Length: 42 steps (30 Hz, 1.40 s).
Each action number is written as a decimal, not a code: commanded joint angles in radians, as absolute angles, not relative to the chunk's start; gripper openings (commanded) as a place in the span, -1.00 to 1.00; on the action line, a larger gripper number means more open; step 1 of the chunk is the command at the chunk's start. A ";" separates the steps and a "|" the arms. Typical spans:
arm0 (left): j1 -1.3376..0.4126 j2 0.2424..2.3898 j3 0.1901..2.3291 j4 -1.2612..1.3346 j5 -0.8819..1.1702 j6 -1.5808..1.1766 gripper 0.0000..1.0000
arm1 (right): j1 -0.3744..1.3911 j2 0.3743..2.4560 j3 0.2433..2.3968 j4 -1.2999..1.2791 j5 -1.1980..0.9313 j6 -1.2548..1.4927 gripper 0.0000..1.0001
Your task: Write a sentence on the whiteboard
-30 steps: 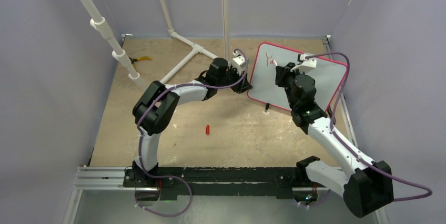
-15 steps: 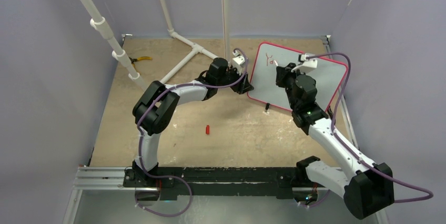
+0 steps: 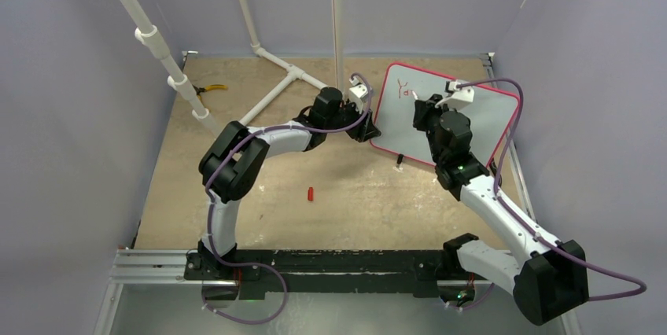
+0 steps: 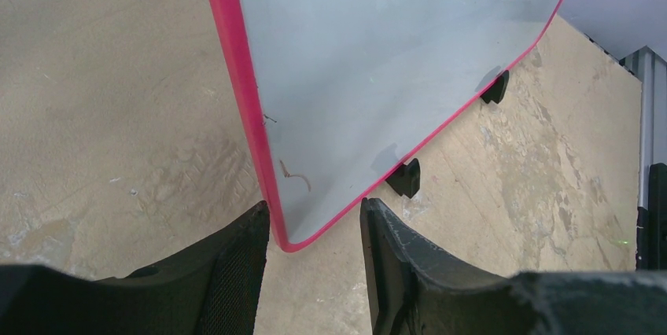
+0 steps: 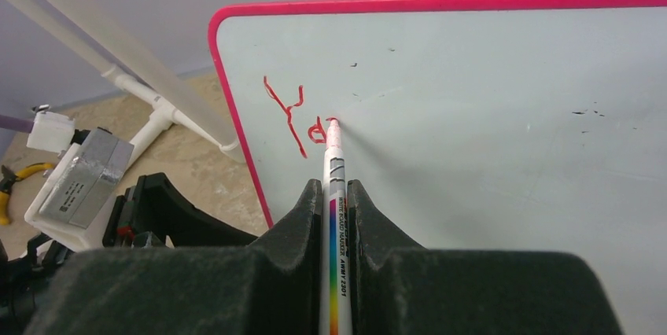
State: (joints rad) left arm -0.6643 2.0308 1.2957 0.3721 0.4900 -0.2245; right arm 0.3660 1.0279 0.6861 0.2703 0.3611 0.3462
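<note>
The whiteboard (image 3: 480, 127) stands tilted at the far right, with a red-pink frame and black feet (image 4: 405, 178). The sentence (image 3: 404, 88) is only red strokes like "Yo" near the top left corner, clearer in the right wrist view (image 5: 295, 119). My right gripper (image 5: 337, 185) is shut on a white marker (image 5: 334, 193), whose red tip touches the board beside the second letter. My left gripper (image 4: 313, 217) is open, with the board's lower left corner (image 4: 291, 242) between its jaws. Its left finger (image 4: 236, 264) is against the frame.
A red marker cap (image 3: 311, 193) lies on the table's middle. A white pipe frame (image 3: 279, 87) stands at the back left, with yellow-handled pliers (image 3: 211, 88) beside it. Purple walls close in the table on three sides.
My right gripper has shifted slightly with the marker, and the second letter has gained a bit of stroke. The left arm and the board have not moved.
</note>
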 commanded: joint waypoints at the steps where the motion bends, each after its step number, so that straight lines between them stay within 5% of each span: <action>1: -0.672 2.033 1.321 0.396 0.502 -0.215 -0.09 | 0.364 1.032 0.717 0.287 0.400 0.328 -1.00; 42: -0.674 1.977 1.308 0.383 0.454 -0.217 -0.06 | 0.364 0.997 0.749 0.242 0.438 0.335 -1.00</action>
